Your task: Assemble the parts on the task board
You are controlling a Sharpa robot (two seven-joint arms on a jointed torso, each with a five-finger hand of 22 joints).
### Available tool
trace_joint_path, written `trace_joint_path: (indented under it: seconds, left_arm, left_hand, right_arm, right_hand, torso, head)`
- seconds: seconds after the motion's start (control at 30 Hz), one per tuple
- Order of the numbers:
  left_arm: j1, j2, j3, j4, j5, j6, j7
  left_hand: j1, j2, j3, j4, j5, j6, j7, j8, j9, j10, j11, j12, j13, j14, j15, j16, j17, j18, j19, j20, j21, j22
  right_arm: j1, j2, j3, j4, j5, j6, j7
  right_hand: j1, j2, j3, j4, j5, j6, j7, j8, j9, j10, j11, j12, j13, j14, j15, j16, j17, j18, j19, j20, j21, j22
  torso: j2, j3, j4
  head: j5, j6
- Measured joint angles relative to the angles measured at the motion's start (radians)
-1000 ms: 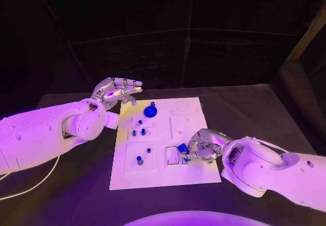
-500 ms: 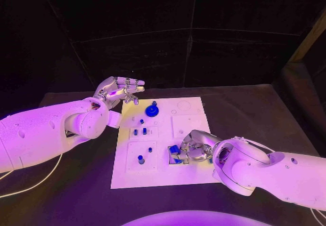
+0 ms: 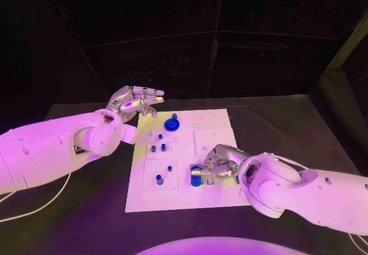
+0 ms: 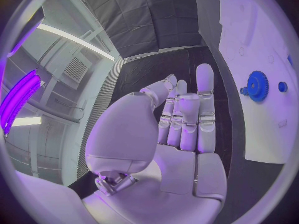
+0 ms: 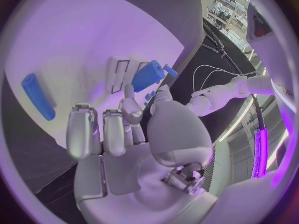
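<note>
Task board (image 3: pixel 211 141): white plate, lying flat at the middle of the black table (image 3: pixel 299 127), long side running away from the robot. Blue block (image 3: pixel 197 175): pinched between thumb and a finger of the right hand (image 3: pixel 218 164), over the slotted panel at the board's near right part; the right wrist view shows the block (image 5: pixel 148 75) tilted above two dark rectangular slots, and whether it touches the board cannot be told. Blue gear (image 3: pixel 172 125): flat on the far part of the board, a small blue peg just beyond it. Small blue pegs (image 3: pixel 157 149): standing in the square panel at the board's left middle; two more in the panel nearer the robot. Blue bar (image 5: pixel 38 96): lying flat on the board, well apart from the held block. Left hand (image 3: pixel 136 101): raised beyond the board's far left corner, holding nothing, fingers partly bent and side by side, thumb apart from them.
</note>
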Motion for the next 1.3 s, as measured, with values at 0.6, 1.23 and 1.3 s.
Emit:
trace_joint_path:
  seconds: [0.6, 1.23, 1.3]
  left_arm:
    - [0.0, -0.001, 0.0, -0.001, 0.0, 0.001, -0.001]
    - [0.0, -0.002, 0.0, -0.002, 0.0, 0.002, -0.002]
    - [0.0, -0.003, 0.0, -0.002, 0.0, 0.002, -0.002]
  left_hand:
    - [0.0, 0.0, -0.006, 0.0, 0.0, -0.002, 0.002, 0.0, -0.001, -0.002, 0.002, 0.0, 0.001, 0.0, 0.0, 0.0, 0.0, 0.0, 0.0, 0.0, 0.0, 0.0]
    - [0.0, 0.0, -0.005, 0.0, 0.0, -0.002, 0.002, 0.0, -0.001, -0.001, 0.001, 0.0, 0.001, 0.0, 0.0, 0.0, 0.0, 0.0, 0.0, 0.0, -0.004, -0.001]
    - [0.0, 0.0, -0.005, 0.0, 0.0, -0.002, 0.002, 0.0, -0.001, -0.002, 0.001, 0.0, 0.001, 0.0, 0.0, 0.0, 0.0, 0.0, 0.0, 0.0, -0.004, -0.001]
  right_arm:
    - [0.0, -0.013, 0.0, 0.021, -0.053, 0.018, 0.007]
    - [0.0, -0.003, 0.001, 0.013, -0.138, 0.062, 0.014]
    - [0.001, -0.004, 0.001, 0.014, -0.143, 0.064, 0.014]
  right_hand:
    - [0.141, -0.009, 0.058, -0.06, 0.067, -0.004, 0.004, 0.005, 0.013, -0.003, 0.003, -0.018, -0.002, 0.0, 0.0, 0.0, 0.002, 0.0, 0.0, 0.0, 0.0, 0.004]
    - [0.275, 0.014, 0.087, -0.15, 0.049, 0.0, 0.0, 0.02, 0.022, -0.003, 0.003, -0.023, 0.002, 0.0, 0.0, 0.0, 0.007, 0.0, 0.004, -0.004, 0.0, 0.011]
    - [0.28, 0.009, 0.087, -0.15, 0.049, 0.0, 0.0, 0.02, 0.022, -0.003, 0.003, -0.023, 0.002, 0.0, 0.0, 0.0, 0.008, 0.0, 0.004, -0.004, 0.0, 0.011]
  torso:
    - [-0.001, 0.0013, -0.0008]
    - [0.0, 0.0002, 0.001]
    - [0.0, 0.0001, 0.0004]
  head:
    - [0.001, -0.001]
    - [0.002, -0.006]
    - [0.003, -0.007]
